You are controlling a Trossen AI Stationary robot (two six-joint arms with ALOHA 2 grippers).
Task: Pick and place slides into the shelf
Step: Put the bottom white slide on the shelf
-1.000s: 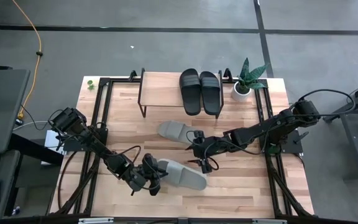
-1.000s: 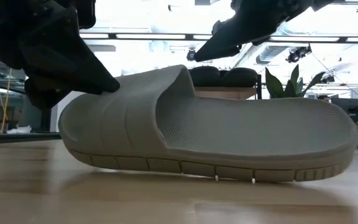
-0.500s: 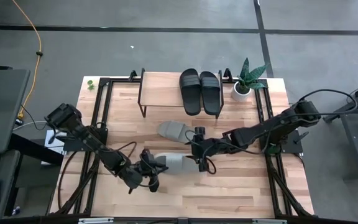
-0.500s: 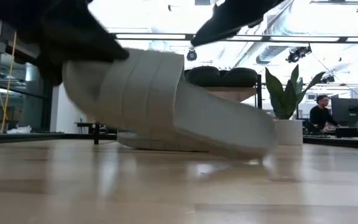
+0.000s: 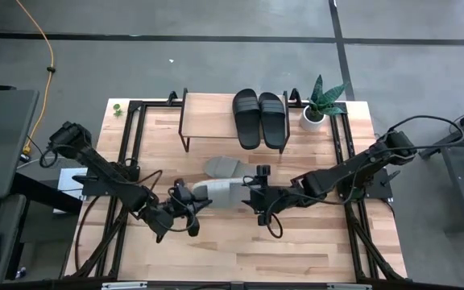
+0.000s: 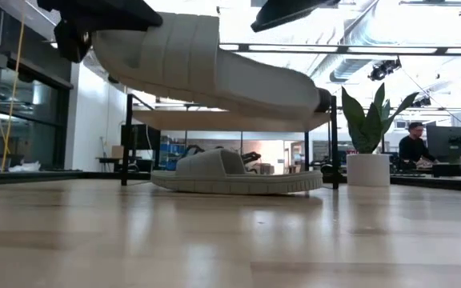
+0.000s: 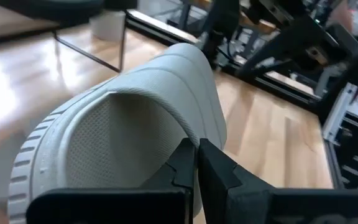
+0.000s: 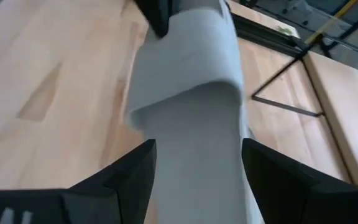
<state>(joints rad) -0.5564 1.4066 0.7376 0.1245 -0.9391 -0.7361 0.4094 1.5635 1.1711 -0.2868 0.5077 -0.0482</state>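
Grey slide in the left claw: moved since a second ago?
Yes. The grey slide, then resting on the table, now hangs above it in the left claw, nearer the shelf.

No text, label, brand, number or sign can be read in any view.
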